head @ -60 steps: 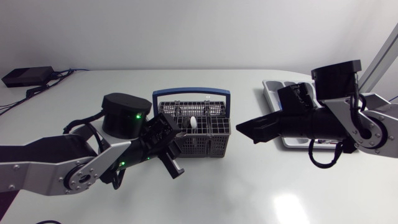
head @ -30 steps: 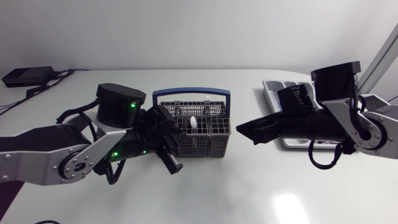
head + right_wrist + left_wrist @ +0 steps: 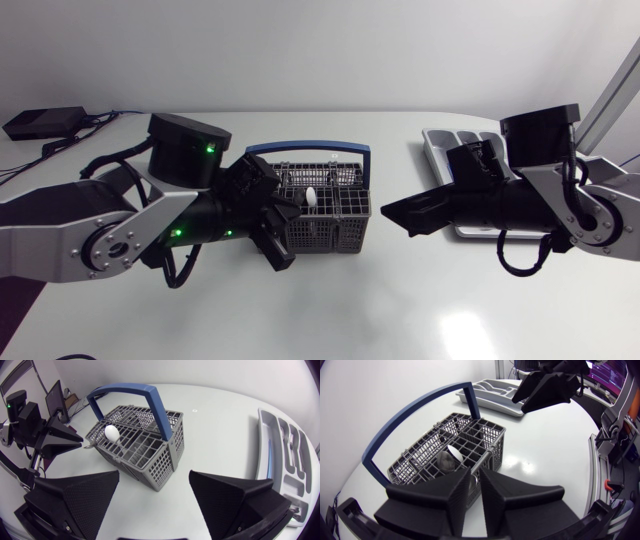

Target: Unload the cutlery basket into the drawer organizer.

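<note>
The grey cutlery basket (image 3: 340,235) with a blue handle (image 3: 308,150) stands mid-table. A white spoon (image 3: 311,197) stands in it, and a metal spoon (image 3: 445,460) leans beside that at the near rim. My left gripper (image 3: 283,230) is at the basket's left front corner. Its fingers are drawn to a narrow slit (image 3: 476,472), with a thin grey part of the metal spoon showing in it. My right gripper (image 3: 390,211) hangs wide open (image 3: 154,474) between the basket (image 3: 160,465) and the grey drawer organizer (image 3: 440,140), touching neither.
The organizer (image 3: 265,450) lies at the right rear, partly under my right arm, with some cutlery in its compartments. A black box and cables (image 3: 45,122) sit at the far left corner. Bare white table (image 3: 380,310) stretches in front of the basket.
My left arm has turned a little at the basket's left front corner and its fingers have come together. The right arm has stayed put.
</note>
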Tool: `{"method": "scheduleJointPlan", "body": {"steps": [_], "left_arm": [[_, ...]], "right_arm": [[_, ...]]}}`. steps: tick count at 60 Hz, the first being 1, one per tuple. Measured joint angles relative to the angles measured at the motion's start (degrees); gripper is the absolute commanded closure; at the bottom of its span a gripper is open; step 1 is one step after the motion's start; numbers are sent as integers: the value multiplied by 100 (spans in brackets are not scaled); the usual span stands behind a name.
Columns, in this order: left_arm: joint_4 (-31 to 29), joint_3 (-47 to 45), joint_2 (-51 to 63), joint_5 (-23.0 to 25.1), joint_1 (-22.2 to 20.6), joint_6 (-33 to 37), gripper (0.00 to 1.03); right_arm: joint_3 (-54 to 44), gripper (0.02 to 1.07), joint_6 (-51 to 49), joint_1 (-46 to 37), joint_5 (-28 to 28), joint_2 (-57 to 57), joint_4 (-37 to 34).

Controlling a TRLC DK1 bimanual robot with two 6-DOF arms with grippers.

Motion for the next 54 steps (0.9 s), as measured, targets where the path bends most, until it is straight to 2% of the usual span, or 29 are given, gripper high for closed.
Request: {"method": "scheduleJointPlan", "body": {"steps": [7, 10, 19, 22, 26, 33, 54], "left_arm": [[-131, 50, -15, 55, 0, -2, 86], [-153, 96, -20, 98, 4, -50, 83], [-664, 328, -61, 96, 37, -111, 59], [-944, 433, -81, 94, 37, -114, 46], [-1239, 564, -133, -33, 15, -138, 39], [-1613, 787, -230, -308, -107, -238, 38], [-2223, 1069, -208, -1893, -894, -402, 38]], "right_arm": [[0, 7, 0, 2, 22, -4, 0], [0, 7, 0, 2, 59, -4, 0], [0, 7, 0, 7, 63, -4, 7], [-7, 7, 0, 7, 63, -4, 31], [-39, 7, 0, 7, 66, 0, 70], [-74, 7, 0, 83, 92, 59, 111], [-74, 7, 2, 234, 254, 107, 151]]}}
